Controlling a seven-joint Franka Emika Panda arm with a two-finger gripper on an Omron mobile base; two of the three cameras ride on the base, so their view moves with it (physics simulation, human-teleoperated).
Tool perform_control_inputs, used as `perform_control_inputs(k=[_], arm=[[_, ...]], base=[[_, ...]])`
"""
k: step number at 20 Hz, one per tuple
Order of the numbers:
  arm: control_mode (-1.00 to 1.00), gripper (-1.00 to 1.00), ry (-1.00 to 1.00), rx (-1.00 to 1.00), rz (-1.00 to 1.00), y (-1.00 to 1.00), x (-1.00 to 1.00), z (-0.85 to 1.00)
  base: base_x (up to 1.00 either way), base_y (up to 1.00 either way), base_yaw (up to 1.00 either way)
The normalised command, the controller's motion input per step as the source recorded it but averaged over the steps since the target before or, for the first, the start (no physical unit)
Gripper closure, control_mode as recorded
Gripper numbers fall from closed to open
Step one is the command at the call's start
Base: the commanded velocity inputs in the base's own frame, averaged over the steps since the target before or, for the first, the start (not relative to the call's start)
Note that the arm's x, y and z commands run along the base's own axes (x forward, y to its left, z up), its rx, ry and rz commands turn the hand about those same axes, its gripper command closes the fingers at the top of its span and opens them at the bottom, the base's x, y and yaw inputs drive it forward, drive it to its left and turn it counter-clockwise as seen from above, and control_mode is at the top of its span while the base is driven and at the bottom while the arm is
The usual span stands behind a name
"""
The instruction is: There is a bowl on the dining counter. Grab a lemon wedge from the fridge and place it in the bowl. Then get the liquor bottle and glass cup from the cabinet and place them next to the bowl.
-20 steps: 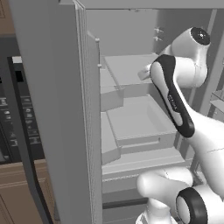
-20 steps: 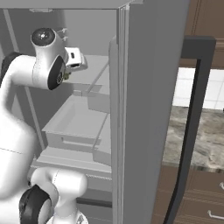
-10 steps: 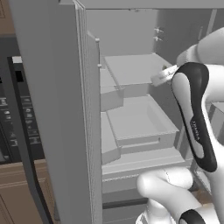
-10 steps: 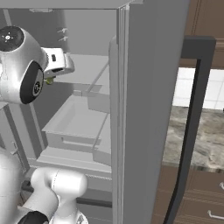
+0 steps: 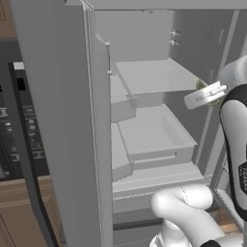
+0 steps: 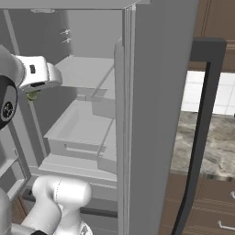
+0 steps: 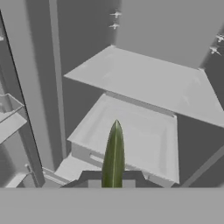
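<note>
- Now the lemon wedge (image 7: pixel 113 155) is sticking up edge-on between the hand's (image 7: pixel 113 183) two fingertips, which are closing tightly on it.
- Seen from the base, it is peeking greenish beside the wrist, in front of the open fridge (image 5: pixel 144 111).
- Behind it, a shelf (image 7: pixel 148 81) and a drawer (image 7: pixel 131 135) are sitting inside.

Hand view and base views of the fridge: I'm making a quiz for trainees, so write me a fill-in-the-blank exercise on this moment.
1. The gripper is shut on a green-skinned ____.
2. The fridge door stands ____.
3. In the hand view, the drawer below the shelf holds ____.
4. In the left base view the gripper shows at the fridge's ____ side.

Missing words: lemon wedge; open; nothing; right
</note>
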Motion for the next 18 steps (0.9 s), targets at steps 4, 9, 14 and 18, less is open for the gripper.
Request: perform_control_inputs(k=[4,9,14,18], arm=[[-1.0,1.0,0.0,0.0,0.0,-0.01,-0.11,0.05],[-1.0,1.0,0.0,0.0,0.0,0.0,-0.01,0.02],[1.0,1.0,0.0,0.0,0.0,0.0,0.0,0.0],[1.0,1.0,0.0,0.0,0.0,0.0,0.0,0.0]], base=[[0.0,0.0,0.0],[0.0,0.0,0.0],[0.0,0.0,0.0],[-0.53,0.0,0.0]])
